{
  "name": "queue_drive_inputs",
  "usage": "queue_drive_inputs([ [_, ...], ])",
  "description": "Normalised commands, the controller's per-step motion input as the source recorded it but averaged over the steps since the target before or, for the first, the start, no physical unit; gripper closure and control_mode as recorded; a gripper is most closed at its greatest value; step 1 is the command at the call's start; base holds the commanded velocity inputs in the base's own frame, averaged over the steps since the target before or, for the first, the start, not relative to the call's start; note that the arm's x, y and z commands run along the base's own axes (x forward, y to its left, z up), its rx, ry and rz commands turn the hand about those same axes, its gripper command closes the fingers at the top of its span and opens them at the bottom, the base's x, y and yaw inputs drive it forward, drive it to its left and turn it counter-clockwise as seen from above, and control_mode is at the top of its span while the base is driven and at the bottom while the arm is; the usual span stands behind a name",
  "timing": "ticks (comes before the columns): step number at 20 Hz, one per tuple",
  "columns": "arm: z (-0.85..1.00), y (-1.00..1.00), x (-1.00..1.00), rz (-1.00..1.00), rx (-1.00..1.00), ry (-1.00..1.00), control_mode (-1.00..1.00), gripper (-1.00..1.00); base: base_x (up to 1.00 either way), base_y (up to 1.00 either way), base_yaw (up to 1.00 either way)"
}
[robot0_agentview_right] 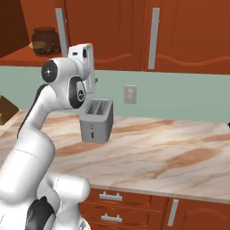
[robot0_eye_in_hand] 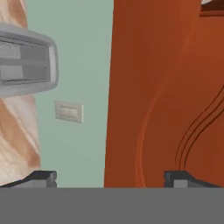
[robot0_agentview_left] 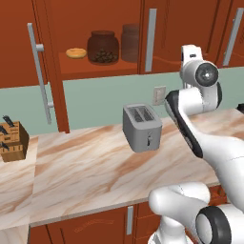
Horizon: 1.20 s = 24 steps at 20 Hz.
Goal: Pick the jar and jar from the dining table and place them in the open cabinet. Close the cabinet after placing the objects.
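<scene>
Your arm [robot0_agentview_left: 209, 143]: glossy white rounded shell segments, thick and tubular, joined at bulbous elbows. Joint caps: round discs, dark grey to black rims around grey centres, seen on the upper joint [robot0_agentview_left: 208, 74] and the lower one [robot0_agentview_left: 214, 228]. A black band runs along the side of the mid link [robot0_agentview_left: 183, 125]. In the right base view the same white links carry dark circular caps [robot0_agentview_right: 50, 71]. Your fingertips [robot0_eye_in_hand: 41, 178]: small, dark grey, blocky, with lighter grey faces.

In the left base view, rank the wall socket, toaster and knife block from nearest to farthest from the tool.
1. Wall socket, on the green wall.
2. Toaster, on the counter below.
3. Knife block, far left.
</scene>
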Motion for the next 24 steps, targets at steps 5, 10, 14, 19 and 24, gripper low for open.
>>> queue_drive_inputs([
  [5,-0.02,0.53,-0.63,0.00,-0.17,0.00,-1.00,-1.00,0.00,0.00,0.00],
  [10,-0.22,0.14,-0.43,0.03,-0.11,-0.01,-1.00,-1.00,0.00,0.00,0.00],
  [14,-0.09,0.52,-0.66,0.00,-0.19,-0.09,-1.00,-1.00,0.00,0.00,0.00],
  [19,0.00,0.49,-0.60,0.00,-0.17,-0.10,-1.00,-1.00,0.00,0.00,0.00],
  [24,-0.09,0.50,-0.24,0.00,-0.19,0.00,-1.00,-1.00,0.00,0.00,0.00],
])
